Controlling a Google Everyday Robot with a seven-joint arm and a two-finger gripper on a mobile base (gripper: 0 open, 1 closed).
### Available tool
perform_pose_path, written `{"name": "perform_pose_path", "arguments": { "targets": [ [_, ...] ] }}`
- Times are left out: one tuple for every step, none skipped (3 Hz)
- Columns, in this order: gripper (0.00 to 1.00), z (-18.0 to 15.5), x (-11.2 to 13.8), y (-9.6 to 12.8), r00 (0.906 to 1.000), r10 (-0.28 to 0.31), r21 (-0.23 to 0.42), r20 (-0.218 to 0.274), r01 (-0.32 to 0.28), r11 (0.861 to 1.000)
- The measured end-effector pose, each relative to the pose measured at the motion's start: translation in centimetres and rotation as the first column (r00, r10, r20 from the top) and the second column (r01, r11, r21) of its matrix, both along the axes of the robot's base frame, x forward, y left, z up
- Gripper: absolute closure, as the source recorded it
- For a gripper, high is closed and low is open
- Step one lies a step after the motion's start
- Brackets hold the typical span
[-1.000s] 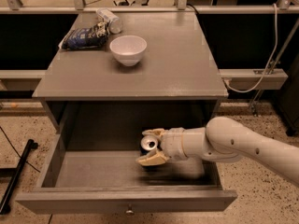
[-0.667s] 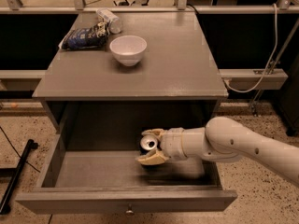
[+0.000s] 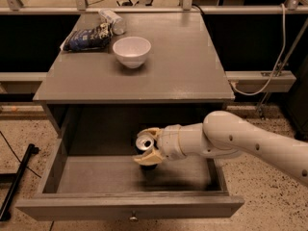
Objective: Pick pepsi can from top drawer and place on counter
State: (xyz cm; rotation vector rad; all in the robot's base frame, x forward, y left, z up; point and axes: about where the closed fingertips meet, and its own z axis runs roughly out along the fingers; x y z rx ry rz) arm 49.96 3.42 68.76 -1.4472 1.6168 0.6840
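Note:
The top drawer (image 3: 130,207) is pulled open below the counter (image 3: 183,66). The pepsi can (image 3: 145,144), silver top showing, is held inside the drawer near its middle. My gripper (image 3: 147,146) reaches in from the right on the white arm. Its pale fingers (image 3: 148,159) are closed around the can, one above and one below. The can seems a little above the drawer floor, with a shadow under it. The can's blue side is mostly hidden by the fingers.
On the counter stand a white bowl (image 3: 131,51), a crinkled blue snack bag (image 3: 86,38) and a pale plastic bottle (image 3: 112,21) at the back left. A white cable (image 3: 279,57) hangs at the right. A black pole (image 3: 17,184) lies on the floor at left.
The gripper and can have moved up and to the left; the can is slightly higher in the drawer than before.

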Motion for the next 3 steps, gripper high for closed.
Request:
{"name": "perform_pose_path", "arguments": {
  "targets": [
    [1.00,4.8,0.9,2.2,0.9988,0.015,-0.003,0.047,-0.015,1.000],
    [1.00,8.0,1.5,2.4,0.9962,0.011,0.029,0.086,-0.013,0.999],
    [1.00,8.0,1.5,2.4,0.9962,0.011,0.031,0.086,-0.013,0.999]
  ]
}}
